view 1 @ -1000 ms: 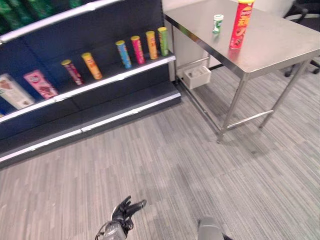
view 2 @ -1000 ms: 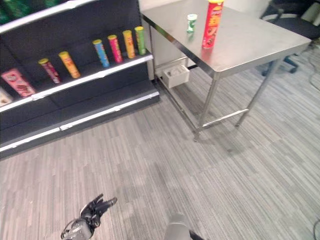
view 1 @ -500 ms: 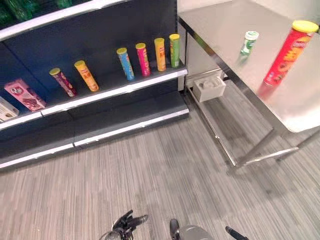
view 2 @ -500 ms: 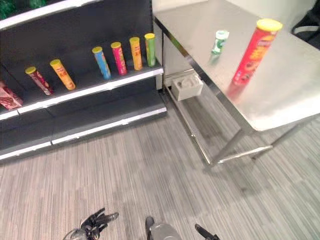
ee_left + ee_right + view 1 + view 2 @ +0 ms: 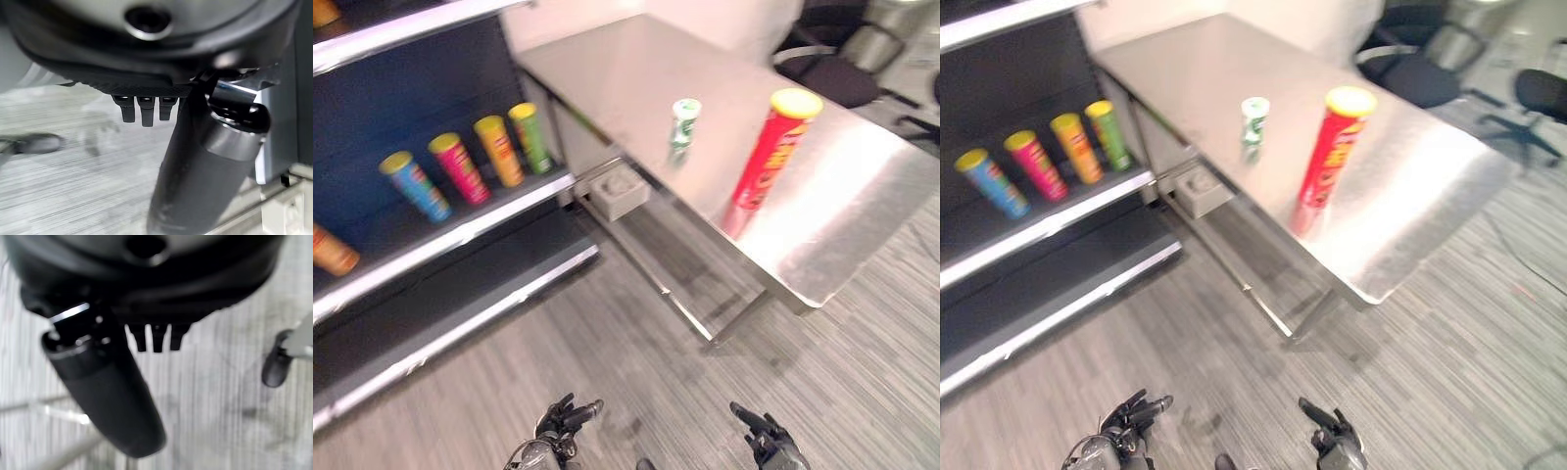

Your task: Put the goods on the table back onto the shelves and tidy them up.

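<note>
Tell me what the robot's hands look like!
Both hands are dark, nearly black, with slim jointed fingers like a skeleton glove. The left hand sits on a silver-grey metal wrist. The right hand looks just the same. Up close, each thumb is a thick, smooth dark cylinder beside a row of small black fingertips.

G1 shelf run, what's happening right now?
Nothing is in hand yet. The left hand and right hand hang open and empty low over the floor. On the steel table stand a tall red can and a small green-and-white tub, both untouched. Several colored cans stand on the dark shelf to the left.
</note>
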